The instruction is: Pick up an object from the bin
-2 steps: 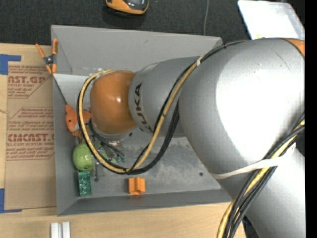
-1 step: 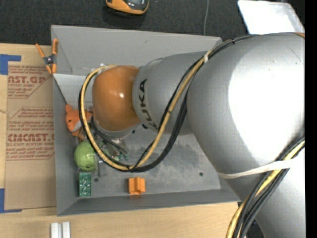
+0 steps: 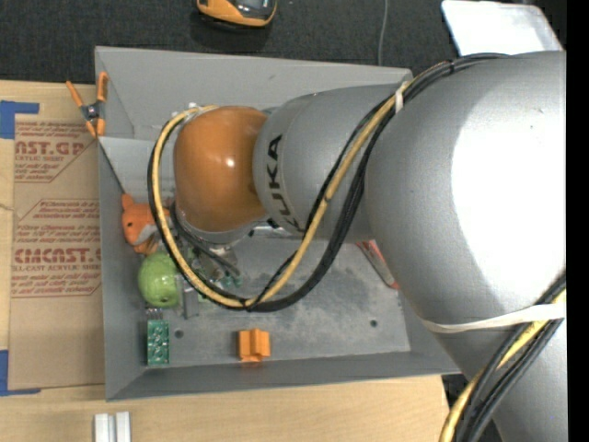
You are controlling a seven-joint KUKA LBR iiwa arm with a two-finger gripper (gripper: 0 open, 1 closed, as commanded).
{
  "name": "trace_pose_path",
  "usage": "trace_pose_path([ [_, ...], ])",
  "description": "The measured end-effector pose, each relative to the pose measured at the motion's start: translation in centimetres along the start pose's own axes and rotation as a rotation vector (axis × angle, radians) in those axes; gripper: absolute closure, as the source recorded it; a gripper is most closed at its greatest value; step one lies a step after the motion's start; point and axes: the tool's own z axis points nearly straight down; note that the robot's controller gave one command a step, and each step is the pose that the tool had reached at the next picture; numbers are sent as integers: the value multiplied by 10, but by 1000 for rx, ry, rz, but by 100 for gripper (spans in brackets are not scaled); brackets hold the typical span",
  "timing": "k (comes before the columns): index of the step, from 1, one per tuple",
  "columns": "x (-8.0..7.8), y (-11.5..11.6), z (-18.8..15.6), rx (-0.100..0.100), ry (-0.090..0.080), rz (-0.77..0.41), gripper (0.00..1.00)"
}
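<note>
I cannot tell whether my gripper is released or clenched. It sits under the orange cover, low in the nine-o'clock half of the bin. Nearest, at its eight o'clock, lies a green ball. An orange toy lies at ten, a green board at seven and an orange block at five.

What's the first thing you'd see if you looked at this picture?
The huge grey robot arm jumps out first, reaching in from the right, with a shiny orange cover on its wrist above the grey bin. Below it on the bin floor sit a round green ball at the left and a small orange block near the front wall.
</note>
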Motion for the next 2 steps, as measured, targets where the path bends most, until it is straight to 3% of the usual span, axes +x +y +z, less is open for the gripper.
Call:
trace_pose_path([
  [1,2,0,-29,1,8,0,100],
  [2,0,1,-70,0,0,-1,100],
])
